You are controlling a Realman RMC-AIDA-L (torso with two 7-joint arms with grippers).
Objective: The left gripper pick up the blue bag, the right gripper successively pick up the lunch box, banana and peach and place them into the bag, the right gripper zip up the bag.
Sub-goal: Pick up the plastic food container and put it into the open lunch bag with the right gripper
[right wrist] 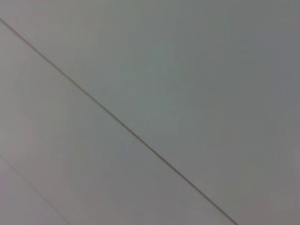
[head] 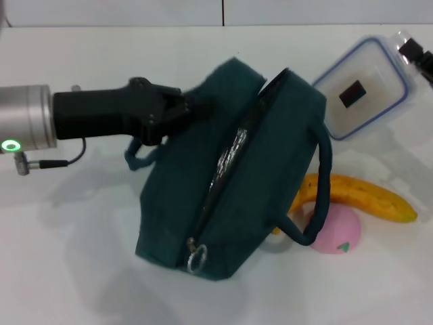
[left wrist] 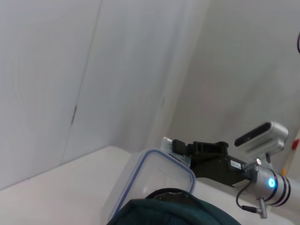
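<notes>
White table: blue bag unzipped, lunch box outside it.

**Bag upright, food still outside**

The blue bag sits in the middle of the frame, a dark teal fabric tote upright, set at a slant, its long top zipper partly open on silver lining and a metal ring pull at the lower end. One rolled handle arches over its right side. The lunch box, clear with a blue-rimmed lid, is at upper right. The yellow banana lies right of the bag, the pink peach just below it.
</notes>
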